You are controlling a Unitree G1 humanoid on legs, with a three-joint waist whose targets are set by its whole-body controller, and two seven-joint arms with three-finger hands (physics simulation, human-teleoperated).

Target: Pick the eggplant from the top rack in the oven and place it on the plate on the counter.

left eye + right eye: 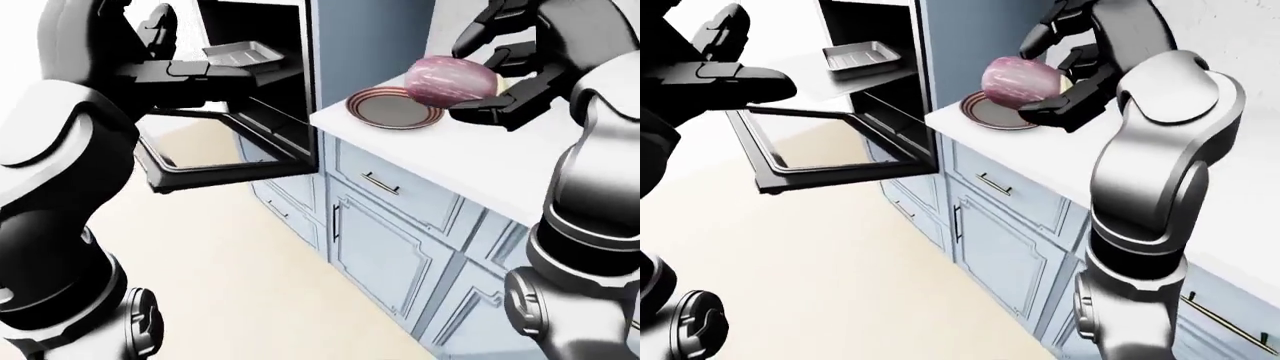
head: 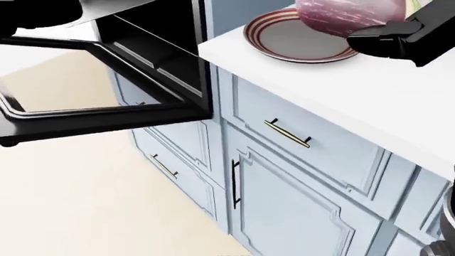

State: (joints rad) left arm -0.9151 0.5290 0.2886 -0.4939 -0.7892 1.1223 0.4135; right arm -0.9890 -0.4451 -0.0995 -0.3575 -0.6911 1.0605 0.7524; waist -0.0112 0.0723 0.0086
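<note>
My right robot hand (image 1: 500,71) grips the purple eggplant (image 1: 450,81) above the red-rimmed round plate (image 1: 393,109) near the white bench (image 1: 480,161) edge; my left robot hand (image 1: 175,64), upper left, spreads wide, empty.

One eggplant (image 1: 450,80); one plate (image 2: 273,37); one tray (image 1: 855,57); two hands (image 1: 505,71) (image 1: 170,64).

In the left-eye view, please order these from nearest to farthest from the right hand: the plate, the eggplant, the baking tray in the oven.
1. eggplant: held in the right hand.
2. plate: on the counter, just left of the hand and lower.
3. baking tray: on the oven rack, far left.
</note>
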